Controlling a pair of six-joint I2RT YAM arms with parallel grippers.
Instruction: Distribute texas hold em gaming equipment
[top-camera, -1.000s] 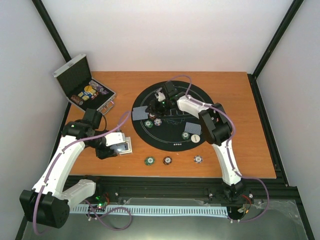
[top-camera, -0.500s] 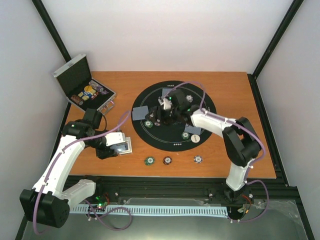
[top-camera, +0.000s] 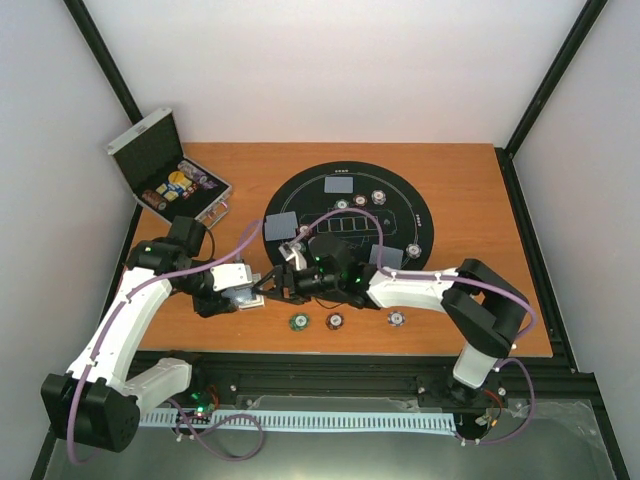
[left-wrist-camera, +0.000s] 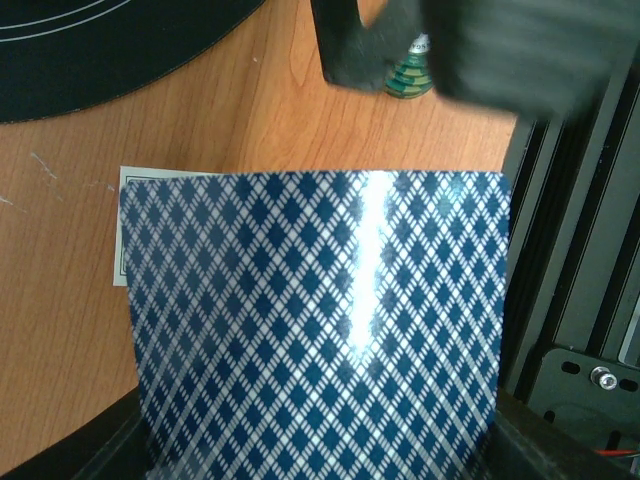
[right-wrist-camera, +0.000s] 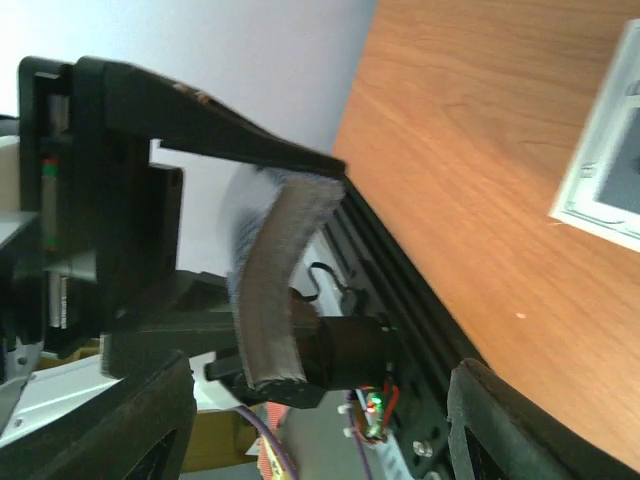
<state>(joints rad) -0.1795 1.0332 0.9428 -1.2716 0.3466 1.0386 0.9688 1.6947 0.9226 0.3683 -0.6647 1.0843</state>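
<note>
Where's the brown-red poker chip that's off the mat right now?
Top view: the brown-red chip lies on bare table wood in front of the black mat, between a green chip to its left and a purple-white chip to its right.

R arm (top-camera: 420, 288) lies along near edge of mat (top-camera: 305, 185), barring reach from that side. L gripper (top-camera: 248, 293) & R gripper (top-camera: 274, 284) crowd near-left of mat. Chips (top-camera: 335, 321) in row just nearer. Case (top-camera: 165, 175), lid up, far-left. Table (top-camera: 480, 230) right of mat: bare, passable.
</note>
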